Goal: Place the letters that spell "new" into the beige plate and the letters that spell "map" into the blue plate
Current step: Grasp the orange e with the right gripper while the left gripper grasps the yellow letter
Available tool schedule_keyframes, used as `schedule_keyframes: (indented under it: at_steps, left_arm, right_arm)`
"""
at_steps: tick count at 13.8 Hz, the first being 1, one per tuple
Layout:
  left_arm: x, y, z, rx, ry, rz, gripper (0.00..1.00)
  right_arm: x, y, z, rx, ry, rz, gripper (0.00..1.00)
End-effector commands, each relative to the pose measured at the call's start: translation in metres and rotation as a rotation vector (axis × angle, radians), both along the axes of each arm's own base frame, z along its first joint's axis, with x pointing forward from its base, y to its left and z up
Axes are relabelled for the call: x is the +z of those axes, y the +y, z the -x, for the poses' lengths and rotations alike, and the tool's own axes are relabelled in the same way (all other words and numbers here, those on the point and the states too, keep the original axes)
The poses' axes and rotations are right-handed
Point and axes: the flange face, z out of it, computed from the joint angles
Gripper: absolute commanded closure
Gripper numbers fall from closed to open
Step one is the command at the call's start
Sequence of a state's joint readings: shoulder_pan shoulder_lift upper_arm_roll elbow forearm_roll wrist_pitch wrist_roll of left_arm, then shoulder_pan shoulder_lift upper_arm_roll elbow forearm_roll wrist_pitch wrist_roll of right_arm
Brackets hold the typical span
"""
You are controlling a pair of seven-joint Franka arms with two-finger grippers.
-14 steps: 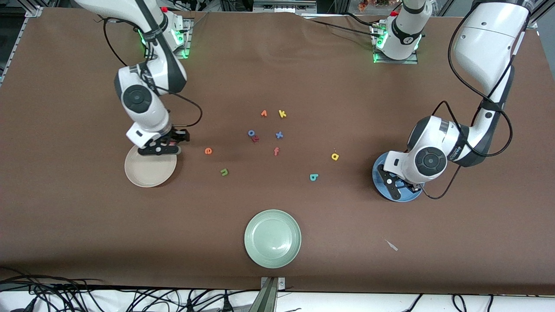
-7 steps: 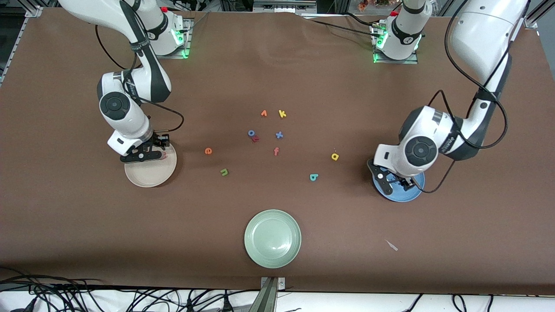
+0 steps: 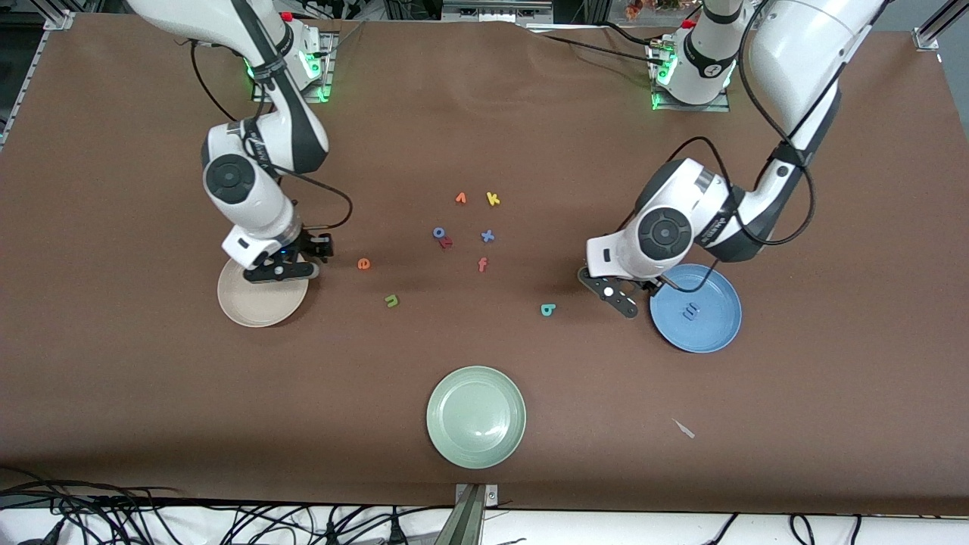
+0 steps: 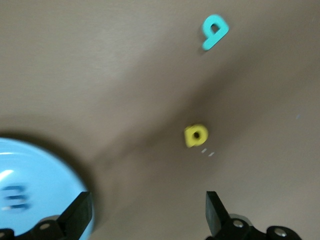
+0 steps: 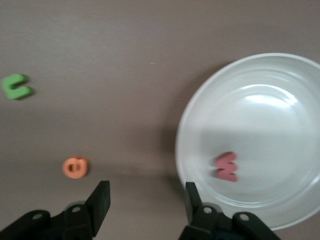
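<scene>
1. The letters are being judged very light, thin and slightly springy, like foam; a pinch across the flat sides, jaws nearly touching the cloth, is being taken as the safest hold, since a piece this small could be flicked away by one finger.
2. The left gripper (image 3: 619, 297) is being held with its jaws spread wide and empty, over the bare table beside the blue plate (image 3: 715, 333).
3. The yellow a (image 4: 195, 135), a chunky rounded block with a small hole, is lying ahead of the left gripper, roughly in line with the gap between its fingers; the teal b (image 3: 548, 309), with a closed loop and short stem, is lying farther out in the same direction.
4. The blue m (image 3: 690, 310) is resting flat inside the blue plate, to one side of the left gripper.
5. The right gripper (image 3: 281, 266) is being held partly open and empty, over the rim of the beige plate (image 3: 246, 306).
6. The pinkish-red w (image 5: 226, 166) is lying inside the beige plate, just ahead of one right finger.
7. The orange e (image 3: 364, 263) is lying on the table close to the right gripper's other finger, and the green n (image 3: 391, 300) is lying farther off.
</scene>
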State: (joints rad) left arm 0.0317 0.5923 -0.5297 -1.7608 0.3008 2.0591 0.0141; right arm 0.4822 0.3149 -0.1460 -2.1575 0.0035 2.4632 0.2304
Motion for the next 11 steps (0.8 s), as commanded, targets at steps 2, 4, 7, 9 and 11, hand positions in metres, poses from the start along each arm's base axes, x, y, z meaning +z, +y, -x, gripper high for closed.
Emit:
schedule_keyframes:
  at_steps: [2, 4, 7, 9, 11]
  left_arm:
    - [-0.040, -0.038, 0.036, 0.194, -0.035, 0.024, 0.00]
    - [-0.052, -0.043, 0.042, 0.194, -0.038, 0.040, 0.00]
    - [-0.064, -0.044, 0.045, 0.189, -0.045, 0.045, 0.00]
    - [-0.067, -0.044, 0.046, 0.188, -0.041, 0.045, 0.01]
    - [-0.071, -0.044, 0.047, 0.174, -0.044, 0.038, 0.03]
  right_arm:
    - [-0.018, 0.047, -0.007, -0.056, 0.005, -0.026, 0.30]
    - [-0.023, 0.057, -0.009, -0.056, -0.011, -0.038, 0.30]
    - [-0.044, 0.059, -0.006, -0.051, -0.021, -0.042, 0.30]
    - [-0.057, 0.059, -0.001, -0.050, -0.032, -0.045, 0.30]
    - [-0.067, 0.065, 0.007, -0.053, -0.039, -0.054, 0.30]
